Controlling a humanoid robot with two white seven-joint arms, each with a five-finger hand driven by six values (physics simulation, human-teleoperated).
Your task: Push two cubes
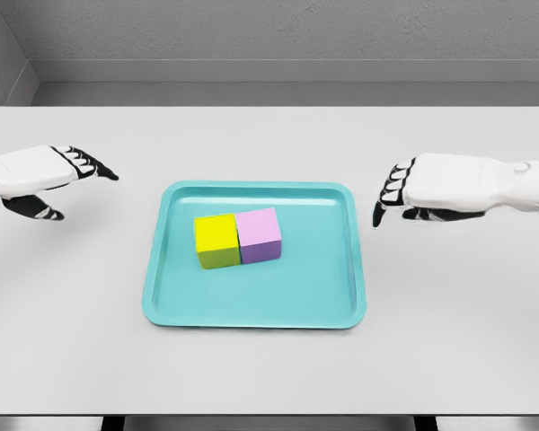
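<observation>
Since the yellow cube (216, 240) and pink cube (259, 235) sit touching mid-tray (256, 310), we judge pushing finished; left robot hand (61, 180) and right robot hand (411, 191) hover outside, fingers relaxed, empty

A single head view is given, taken from above the near edge of the bench (269, 377) and tilted downward and forward. The whole bench top is framed at moderate range, with the grey back wall (278, 31) seen beyond its far edge.
</observation>
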